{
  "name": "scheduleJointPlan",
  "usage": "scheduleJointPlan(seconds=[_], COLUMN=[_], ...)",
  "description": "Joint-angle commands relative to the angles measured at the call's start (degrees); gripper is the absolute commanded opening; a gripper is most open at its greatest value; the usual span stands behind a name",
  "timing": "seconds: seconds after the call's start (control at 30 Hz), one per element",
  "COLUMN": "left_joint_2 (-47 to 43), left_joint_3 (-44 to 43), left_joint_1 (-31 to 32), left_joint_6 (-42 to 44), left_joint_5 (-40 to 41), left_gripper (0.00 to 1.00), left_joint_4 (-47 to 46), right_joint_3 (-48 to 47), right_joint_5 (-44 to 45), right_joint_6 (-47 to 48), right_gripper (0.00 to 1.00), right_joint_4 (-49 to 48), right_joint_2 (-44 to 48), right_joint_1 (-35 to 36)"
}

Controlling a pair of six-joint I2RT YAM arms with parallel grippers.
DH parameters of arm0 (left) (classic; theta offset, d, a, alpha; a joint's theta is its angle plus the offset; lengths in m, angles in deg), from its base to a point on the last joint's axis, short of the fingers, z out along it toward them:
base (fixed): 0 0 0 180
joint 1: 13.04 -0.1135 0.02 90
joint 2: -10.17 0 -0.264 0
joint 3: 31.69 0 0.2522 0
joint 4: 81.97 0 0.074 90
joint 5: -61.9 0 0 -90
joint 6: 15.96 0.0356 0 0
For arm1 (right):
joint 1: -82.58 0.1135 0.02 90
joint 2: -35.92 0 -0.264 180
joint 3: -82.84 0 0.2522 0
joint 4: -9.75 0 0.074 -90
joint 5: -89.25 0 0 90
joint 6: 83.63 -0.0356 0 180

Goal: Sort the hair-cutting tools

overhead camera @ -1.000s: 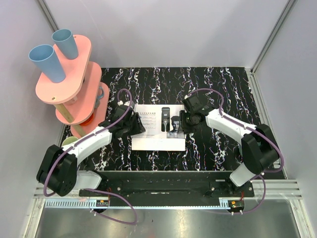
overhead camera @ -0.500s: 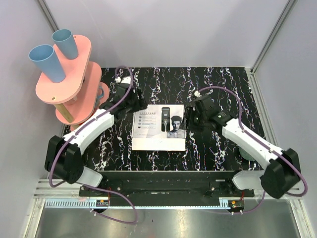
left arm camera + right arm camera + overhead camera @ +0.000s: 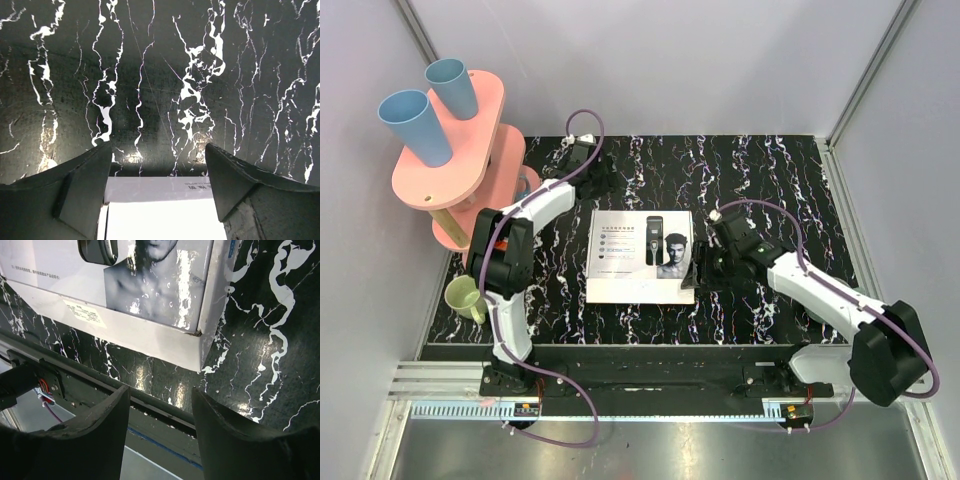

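Setting: robot test cell in a lab, not a domestic room.

Evidence:
- Plain pale wall panels [image 3: 660, 60] close off three sides, framed by bare aluminium struts [image 3: 865, 70].
- Two white-and-black arms, left arm [image 3: 535, 205] and right arm [image 3: 810, 285], are bolted to a black mounting rail [image 3: 650, 365] at the near edge.
- Purple cables [image 3: 585, 125] run exposed in loose loops along both arms.
- Black marbled tabletop [image 3: 760, 170] with props: a white printed box [image 3: 640, 258] at its middle, a pink tiered stand [image 3: 460, 150] with blue cups [image 3: 415, 125] and a green mug [image 3: 465, 298] at its left.
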Motion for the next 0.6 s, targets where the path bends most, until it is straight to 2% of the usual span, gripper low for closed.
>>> scheduleJointPlan(seconds=[0.0, 0.27, 0.57], left_joint_2=[2.57, 3.54, 1.53], left_joint_3=[-4.43, -1.36, 4.60], left_joint_1=[-0.46, -0.72, -1.07], left_joint_6=[0.97, 5.10, 7.13], left_joint_5=[-1.08, -10.83, -14.44], left_gripper=[0.77, 0.61, 0.56], left_joint_4=[1.56, 0.15, 1.91], right_joint_3=[-0.49, -2.95, -7.52], right_joint_5=[-0.60, 5.36, 11.09], right_joint_6=[-0.06, 1.25, 1.25], right_gripper=[0.60, 0.60, 0.59], right_joint_4=[-1.11, -0.67, -1.20], right_joint_2=[-2.69, -13.33, -19.83], right_joint_1=[0.17, 0.08, -1.06])
